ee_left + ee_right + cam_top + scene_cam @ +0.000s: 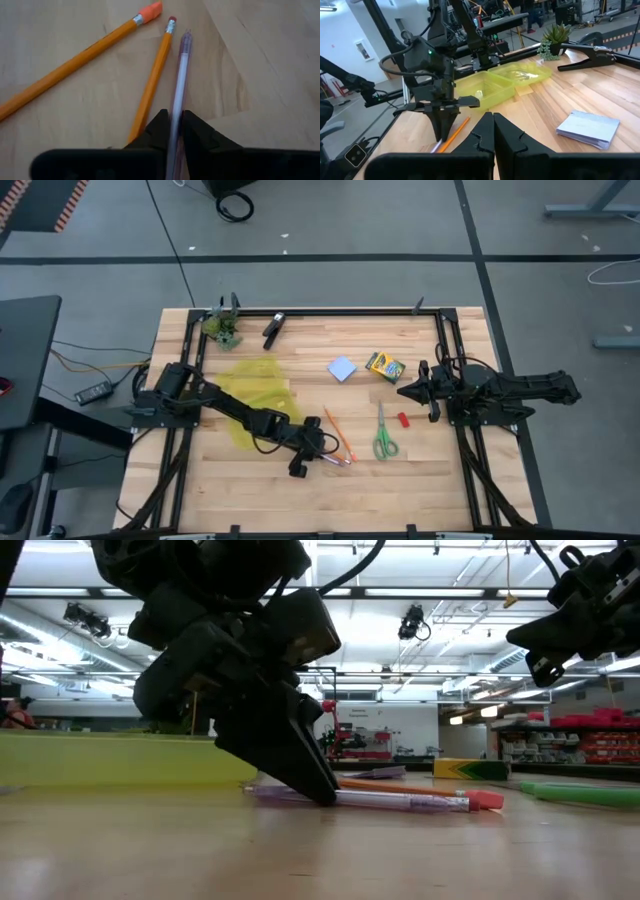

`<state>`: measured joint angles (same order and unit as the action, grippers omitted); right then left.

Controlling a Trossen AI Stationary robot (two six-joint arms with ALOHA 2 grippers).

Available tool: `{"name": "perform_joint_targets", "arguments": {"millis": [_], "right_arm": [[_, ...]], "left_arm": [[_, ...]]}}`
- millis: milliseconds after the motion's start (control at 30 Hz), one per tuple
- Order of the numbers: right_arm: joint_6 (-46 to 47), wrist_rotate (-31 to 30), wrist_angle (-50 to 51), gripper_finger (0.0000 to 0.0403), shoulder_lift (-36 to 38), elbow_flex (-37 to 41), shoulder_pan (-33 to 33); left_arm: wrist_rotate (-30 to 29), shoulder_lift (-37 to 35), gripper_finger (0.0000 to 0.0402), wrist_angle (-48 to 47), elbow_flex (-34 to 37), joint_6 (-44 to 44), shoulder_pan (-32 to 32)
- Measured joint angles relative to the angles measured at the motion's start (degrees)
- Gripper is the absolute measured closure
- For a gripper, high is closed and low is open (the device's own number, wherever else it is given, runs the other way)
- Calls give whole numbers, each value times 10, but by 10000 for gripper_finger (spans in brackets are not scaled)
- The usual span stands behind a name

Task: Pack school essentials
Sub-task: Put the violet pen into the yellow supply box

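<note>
A pinkish pen (pixel 182 65) lies on the wooden table beside two orange pencils (pixel 155 75). My left gripper (pixel 172 120) is down at the table's near middle (pixel 322 457) and shut on the pen. Green-handled scissors (pixel 384 435), a tiny red eraser (pixel 404 420), a yellow-green crayon box (pixel 384 366) and a pale blue note pad (pixel 342 369) lie to the right. My right gripper (pixel 403 391) hovers shut at the right, touching nothing. My left gripper pinches the pen's barrel (pixel 176 107) between its two fingers, well back from the end that points away from me. The fingers (pixel 318 785) slant down from the table's left and lie along the pen. The pen (pixel 400 801) lies flat on the table.
A yellow-green see-through tray (pixel 255 395) lies under my left arm. A black clip-like tool (pixel 273 328) and a small leafy clump (pixel 224 328) sit at the far left. A black frame (pixel 440 330) runs round the table's edges. Bare wood shows along the near edge.
</note>
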<state>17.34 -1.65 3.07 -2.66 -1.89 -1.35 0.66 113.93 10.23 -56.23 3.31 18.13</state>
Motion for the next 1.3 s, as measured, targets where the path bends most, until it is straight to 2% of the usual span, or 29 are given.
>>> {"name": "perform_joint_targets", "arguments": {"millis": [300,567,800,1133,1300], "right_arm": [[0,0,0,396,0,0,0],[0,0,0,396,0,0,0],[0,0,0,396,0,0,0],[0,0,0,396,0,0,0],[0,0,0,396,0,0,0]], "left_arm": [[6,-5,376,-4,1,-11,0],[-13,-42,377,-30,6,-11,-3],[-40,-93,378,-59,5,-4,-3],[-63,-205,398,-123,4,8,-16],[-70,-211,392,-142,4,51,-19]]}}
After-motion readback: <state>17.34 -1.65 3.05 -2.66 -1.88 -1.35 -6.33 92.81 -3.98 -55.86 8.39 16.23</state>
